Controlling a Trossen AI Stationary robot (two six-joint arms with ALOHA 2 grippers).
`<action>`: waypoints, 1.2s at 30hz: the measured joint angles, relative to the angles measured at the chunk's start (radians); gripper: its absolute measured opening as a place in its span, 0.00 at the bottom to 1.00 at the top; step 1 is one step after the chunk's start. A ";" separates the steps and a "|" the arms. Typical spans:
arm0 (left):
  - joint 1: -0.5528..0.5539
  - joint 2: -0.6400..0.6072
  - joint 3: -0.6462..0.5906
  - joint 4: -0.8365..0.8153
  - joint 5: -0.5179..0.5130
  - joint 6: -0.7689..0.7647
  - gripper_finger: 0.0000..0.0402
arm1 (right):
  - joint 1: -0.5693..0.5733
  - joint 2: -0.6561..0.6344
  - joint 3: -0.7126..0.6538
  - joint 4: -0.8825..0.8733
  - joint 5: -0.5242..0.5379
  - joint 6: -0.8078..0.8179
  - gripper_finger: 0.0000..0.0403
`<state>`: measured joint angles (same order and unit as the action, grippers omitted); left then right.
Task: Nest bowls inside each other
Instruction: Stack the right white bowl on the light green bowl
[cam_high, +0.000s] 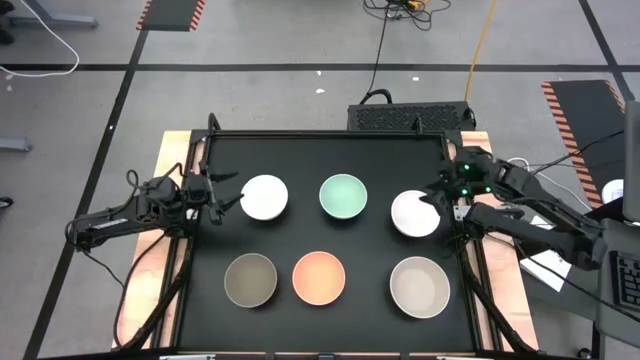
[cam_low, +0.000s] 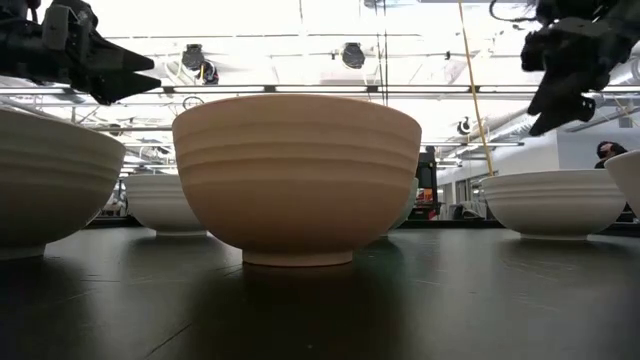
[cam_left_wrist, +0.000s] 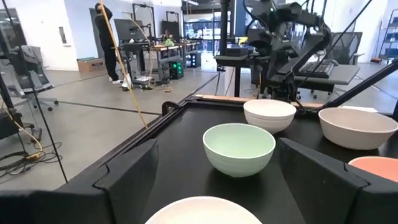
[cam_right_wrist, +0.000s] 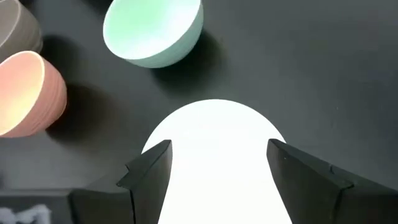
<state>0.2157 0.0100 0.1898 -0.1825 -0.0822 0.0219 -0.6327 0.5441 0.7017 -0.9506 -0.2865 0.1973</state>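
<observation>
You have six bowls laid out singly on the black table (cam_high: 320, 150), none nested; take the mint green bowl (cam_high: 343, 195) in the middle of the far row as your landmark. To its left sits one white bowl (cam_high: 265, 196), and to its right the other white bowl (cam_high: 415, 213). Directly in front of the mint green bowl, in the near row, is the peach-orange bowl (cam_high: 319, 277), with the olive-grey bowl (cam_high: 251, 279) on that bowl's left and the beige bowl (cam_high: 419, 286) on its right. Your left end effector (cam_high: 222, 196) sits just beyond the left white bowl, on the side away from the mint green bowl, with its fingers (cam_left_wrist: 127, 186) spread wide and holding nothing; its wrist view looks across that white bowl's rim toward the mint green bowl. Your right end effector (cam_high: 437, 198) is above the far edge of the right white bowl, on the side away from the mint green bowl; its fingers (cam_right_wrist: 149, 165) stand wide apart over that bowl, one to each side, and whether they touch it cannot be told.
</observation>
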 joint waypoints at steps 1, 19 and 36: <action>0.000 0.000 0.000 -0.003 0.000 0.000 0.82 | 0.000 0.014 0.000 0.010 0.000 0.003 0.63; -0.002 0.000 0.000 -0.010 0.040 -0.005 0.82 | 0.000 0.179 0.000 -0.092 0.031 0.114 0.63; -0.002 0.000 0.000 -0.020 0.040 0.003 0.82 | 0.000 0.284 -0.001 -0.161 0.145 0.112 0.63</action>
<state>0.2138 0.0097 0.1898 -0.2024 -0.0418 0.0246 -0.6327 0.8283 0.7012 -1.1117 -0.1414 0.3090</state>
